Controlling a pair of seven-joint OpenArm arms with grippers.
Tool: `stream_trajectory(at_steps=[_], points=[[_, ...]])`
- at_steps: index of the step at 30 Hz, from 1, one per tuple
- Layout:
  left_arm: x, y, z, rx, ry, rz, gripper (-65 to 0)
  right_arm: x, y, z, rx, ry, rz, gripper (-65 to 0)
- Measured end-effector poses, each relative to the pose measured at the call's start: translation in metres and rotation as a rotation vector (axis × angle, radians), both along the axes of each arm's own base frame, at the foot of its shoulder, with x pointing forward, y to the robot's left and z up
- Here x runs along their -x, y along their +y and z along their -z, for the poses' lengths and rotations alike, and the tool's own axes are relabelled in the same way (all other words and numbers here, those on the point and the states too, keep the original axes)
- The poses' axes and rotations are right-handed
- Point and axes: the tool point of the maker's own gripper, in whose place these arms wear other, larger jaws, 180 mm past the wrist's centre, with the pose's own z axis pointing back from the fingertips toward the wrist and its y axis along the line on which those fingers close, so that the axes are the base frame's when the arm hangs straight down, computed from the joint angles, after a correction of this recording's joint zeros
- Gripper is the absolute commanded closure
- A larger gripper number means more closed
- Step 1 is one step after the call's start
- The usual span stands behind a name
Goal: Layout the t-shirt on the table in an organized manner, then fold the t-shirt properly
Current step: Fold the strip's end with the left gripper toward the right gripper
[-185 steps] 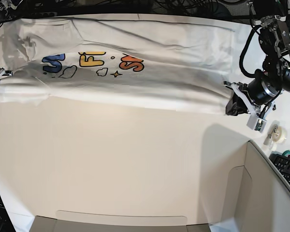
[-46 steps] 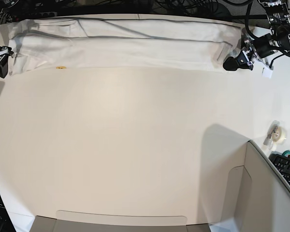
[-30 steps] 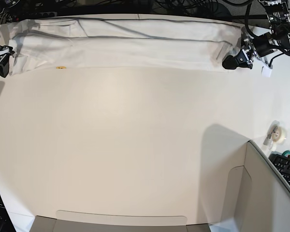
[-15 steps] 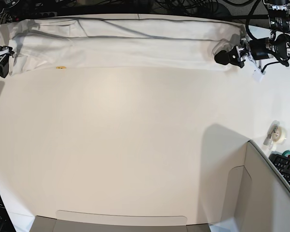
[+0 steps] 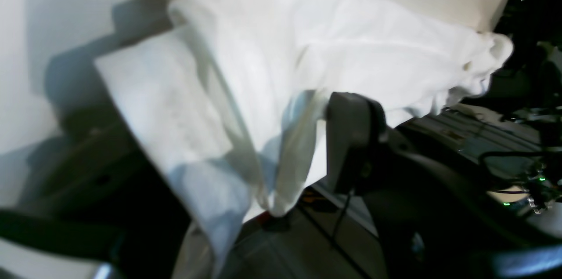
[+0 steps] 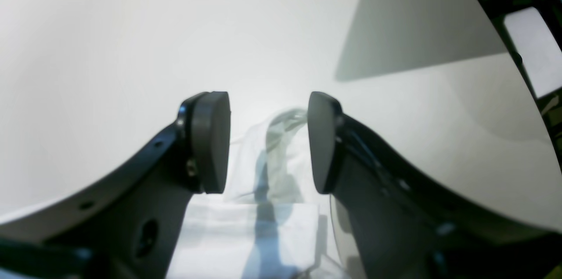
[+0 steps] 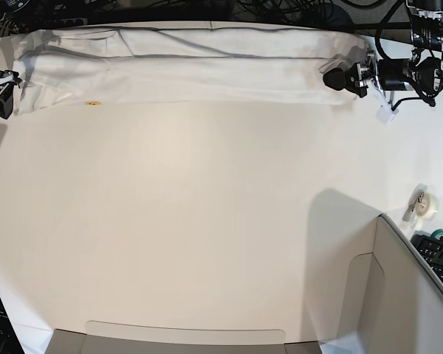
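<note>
Lying as a long band along the far edge of the smooth white table (image 7: 207, 221): white cloth t-shirt (image 7: 192, 70). Left gripper (image 7: 342, 77) reaching over its end, grasp impossible to tell; right gripper (image 6: 268, 138) gaping, empty. Risking cloth sliding off the edge.

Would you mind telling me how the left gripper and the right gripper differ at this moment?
The left gripper reaches in over one end of the t-shirt; the right gripper sits at the opposite end. Cloth drapes up between the left gripper's jaws; under the right gripper it lies low, behind the pads. Both stand open.
</note>
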Motion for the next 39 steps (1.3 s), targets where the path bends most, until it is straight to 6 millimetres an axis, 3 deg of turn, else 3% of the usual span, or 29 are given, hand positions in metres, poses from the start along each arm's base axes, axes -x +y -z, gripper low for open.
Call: stream_trajectory(at_steps=[6, 11, 16, 21, 28, 34, 39], points=[[-0.006, -0.013, -0.018, -0.049, -0.081, 0.092, -0.6, 0.0, 0.0, 0.0, -0.001, 0.0, 0.0, -28.5], [-0.019, -0.038, -0.044, -0.025, -0.196, 0.153, -0.1, 0.0, 0.0, 0.0, -0.001, 0.0, 0.0, -28.5], [-0.018, -0.073, -0.062, 0.041, -0.271, 0.195, 0.0, 0.0, 0.0, 0.0, -0.001, 0.0, 0.0, -28.5], [-0.004, -0.124, -0.078, 0.146, -0.322, 0.278, 0.0, -0.002, -0.001, -0.002, 0.002, -0.009, 0.004, -28.5], [0.015, -0.197, -0.084, 0.325, -0.307, 0.376, 0.0, -0.005, -0.01, -0.014, 0.042, -0.021, 0.0, -28.5], [-0.001, -0.242, -0.101, 0.372, -0.391, 0.455, 0.0, 0.005, -0.033, -0.028, 0.095, -0.027, 0.049, -28.5], [-0.004, -0.256, -0.105, 0.359, -0.422, 0.531, 0.0, 0.022, -0.056, -0.042, 0.139, -0.032, 0.123, -28.5]])
